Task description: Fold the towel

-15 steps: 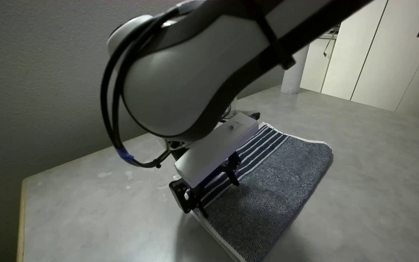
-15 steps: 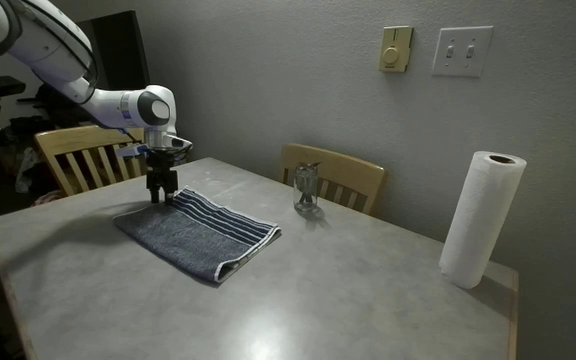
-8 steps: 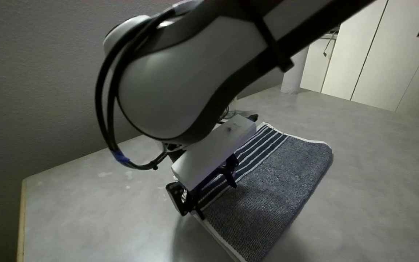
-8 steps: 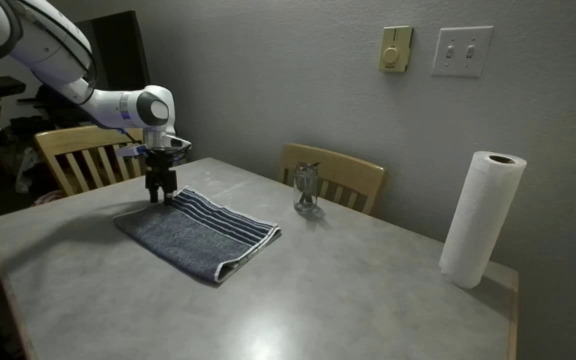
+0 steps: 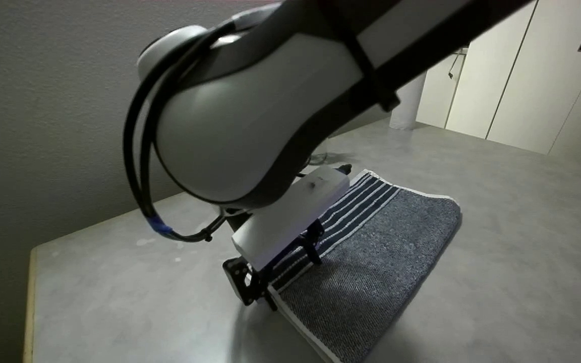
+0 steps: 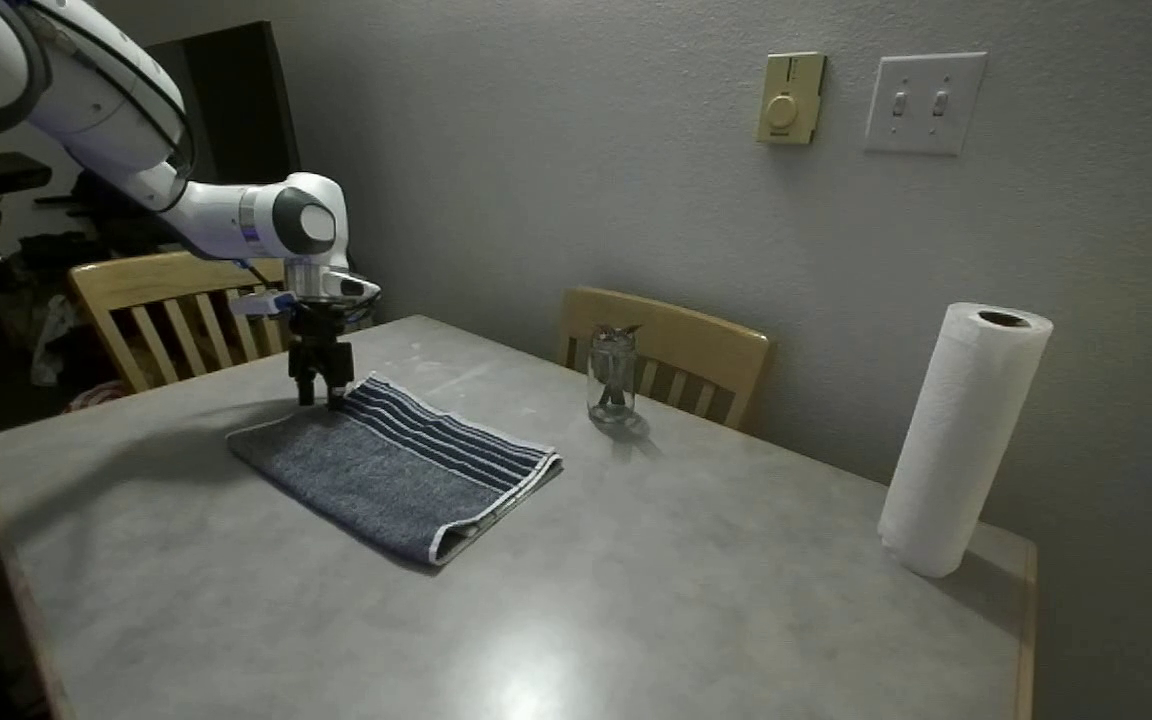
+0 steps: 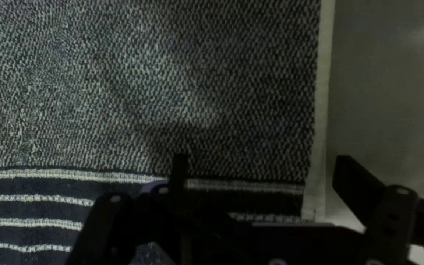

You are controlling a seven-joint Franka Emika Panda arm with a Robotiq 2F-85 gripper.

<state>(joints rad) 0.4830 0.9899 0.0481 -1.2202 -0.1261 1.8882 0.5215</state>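
Note:
The dark grey towel (image 5: pixel 381 257) lies on the table with its white-striped band towards the wall; it also shows in an exterior view (image 6: pixel 366 475) and in the wrist view (image 7: pixel 142 92). It lies in layers, with a loose, raised corner at the end far from the arm. My gripper (image 5: pixel 294 283) points down at the towel's near striped corner, also visible in an exterior view (image 6: pixel 321 402). In the wrist view the open gripper (image 7: pixel 261 158) has one finger over the towel and the other just outside its white edging. Nothing is held. Fingertip contact cannot be told.
A glass jar (image 6: pixel 612 380) holding dark items stands near the table's wall side. A white paper towel roll (image 6: pixel 966 440) stands at the far end, also in an exterior view (image 5: pixel 407 103). Wooden chairs (image 6: pixel 671 335) stand against the table (image 6: pixel 686 600).
My gripper has shifted slightly down and left in an exterior view, so one finger is now outside the towel's white edge. The fingers stay open. The towel has not moved.

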